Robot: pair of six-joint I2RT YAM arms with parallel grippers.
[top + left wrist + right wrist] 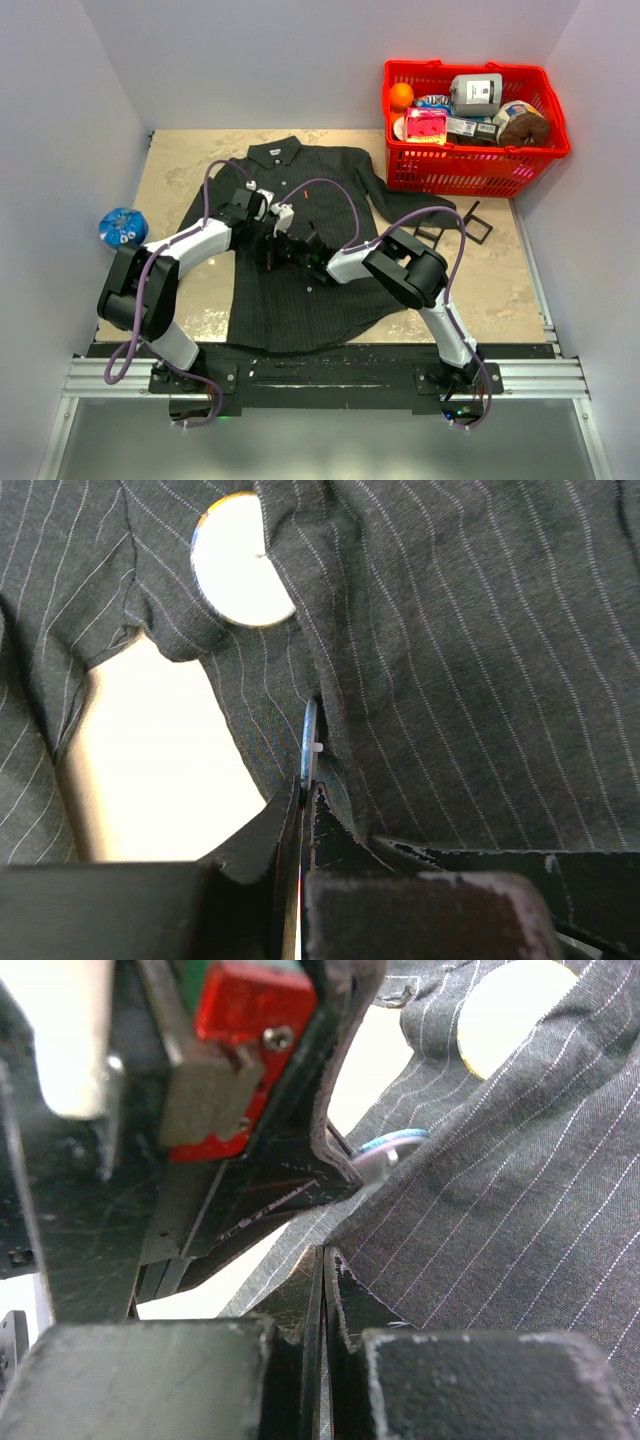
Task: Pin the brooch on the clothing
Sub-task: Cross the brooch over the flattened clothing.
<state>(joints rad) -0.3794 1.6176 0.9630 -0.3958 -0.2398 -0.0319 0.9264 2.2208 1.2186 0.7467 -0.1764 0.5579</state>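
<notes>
I think we're mid-pin: the brooch isn't on yet. L gripper (305, 798) is squeezed shut. A thin blue-edged disc, prob the brooch (309, 738), sticks out edge-on from btw its tips, w/ folds of the shirt (300, 315) bunched round it. R gripper (324, 1260) is shut too, pinching a fold of the same striped cloth just beside the L tip. The shirt lies spread out on the table (500, 290). Both arms reach in low, one from each side, and meet nose to nose over the chest part. Next I'd want R to hold the cloth tight while L pushes the pin through. That has to go slow, b/c I can't see the pin tip at all. A pale round disc (240, 572) sits up by the fold; can't tell what it is.
</notes>
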